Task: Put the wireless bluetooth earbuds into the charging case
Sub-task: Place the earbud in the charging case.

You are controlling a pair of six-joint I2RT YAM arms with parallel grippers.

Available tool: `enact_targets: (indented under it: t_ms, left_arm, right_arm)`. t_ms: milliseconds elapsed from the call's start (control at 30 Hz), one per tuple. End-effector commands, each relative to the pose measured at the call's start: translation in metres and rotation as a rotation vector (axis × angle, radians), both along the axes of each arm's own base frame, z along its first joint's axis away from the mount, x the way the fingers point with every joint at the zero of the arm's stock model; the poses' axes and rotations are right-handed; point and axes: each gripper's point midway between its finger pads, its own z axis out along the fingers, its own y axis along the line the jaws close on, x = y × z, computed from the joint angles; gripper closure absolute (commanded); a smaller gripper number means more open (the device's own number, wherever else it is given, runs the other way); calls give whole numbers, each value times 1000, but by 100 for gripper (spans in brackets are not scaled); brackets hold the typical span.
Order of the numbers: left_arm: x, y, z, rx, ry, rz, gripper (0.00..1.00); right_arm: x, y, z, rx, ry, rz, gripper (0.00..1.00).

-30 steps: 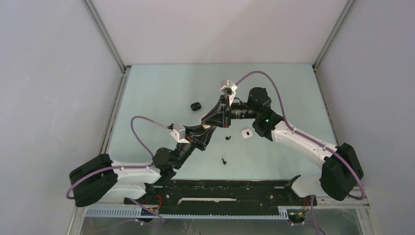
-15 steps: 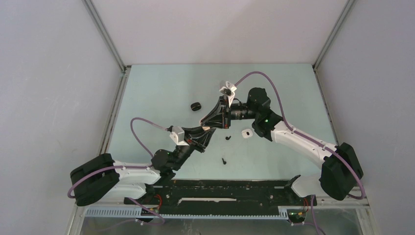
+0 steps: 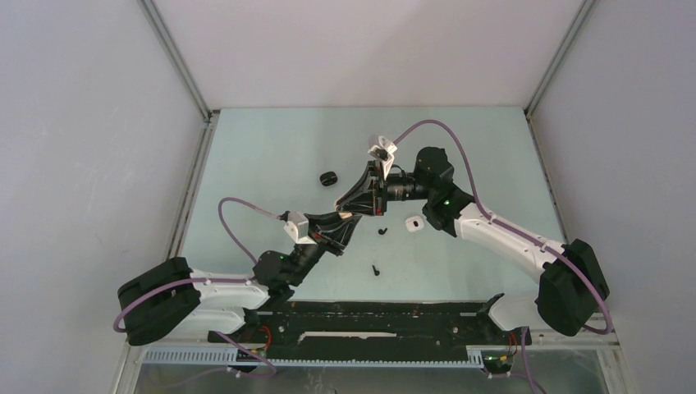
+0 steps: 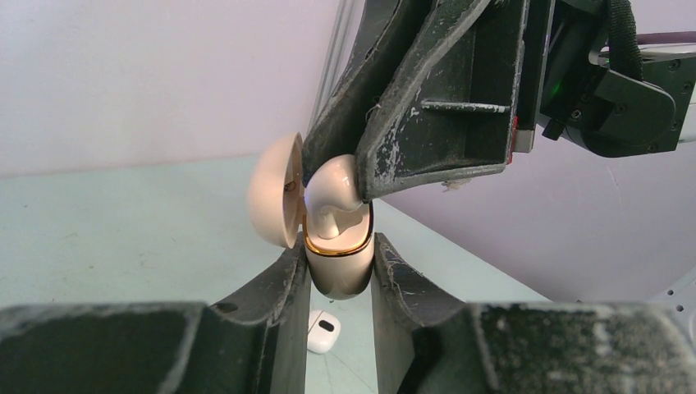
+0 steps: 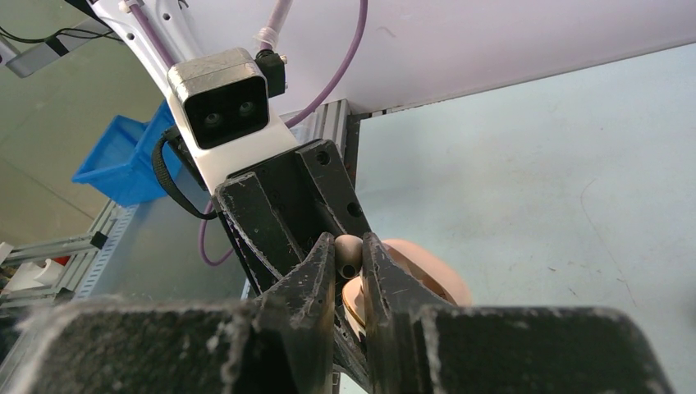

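My left gripper (image 4: 338, 253) is shut on a beige charging case (image 4: 341, 275), held upright above the table with its lid (image 4: 272, 201) swung open to the left. My right gripper (image 5: 349, 248) is starting to open around a pale earbud (image 5: 348, 254) and comes down onto the case from above. In the left wrist view the earbud (image 4: 331, 190) has its stem inside the gold-rimmed opening. In the top view the two grippers meet at mid-table, left (image 3: 343, 222) and right (image 3: 353, 205). Two black earbuds (image 3: 382, 231) (image 3: 376, 268) lie on the table nearby.
A white case (image 3: 413, 222) lies on the table right of the grippers and shows under the left fingers (image 4: 322, 332). A black case (image 3: 329, 177) lies just behind the grippers. Grey walls enclose the pale green table (image 3: 271, 156).
The left wrist has shifted slightly. Both grippers stay joined at the case, the left keeping its hold and the right starting to open.
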Motion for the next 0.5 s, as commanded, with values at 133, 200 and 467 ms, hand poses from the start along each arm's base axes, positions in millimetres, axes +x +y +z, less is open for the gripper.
enact_targets:
  t_ms: [133,200,467]
  left_arm:
    - [-9,9,41,-130,-92,-12,100]
    - [-9,9,40,-127,-93,-13,100]
    - [-9,9,39,-122,-93,-12,100]
  right_arm:
    - [1,2,0,-6,5,5,82]
    - [2,1,0,-8,5,1,81]
    - [2,1,-1,-13,-1,-5,74]
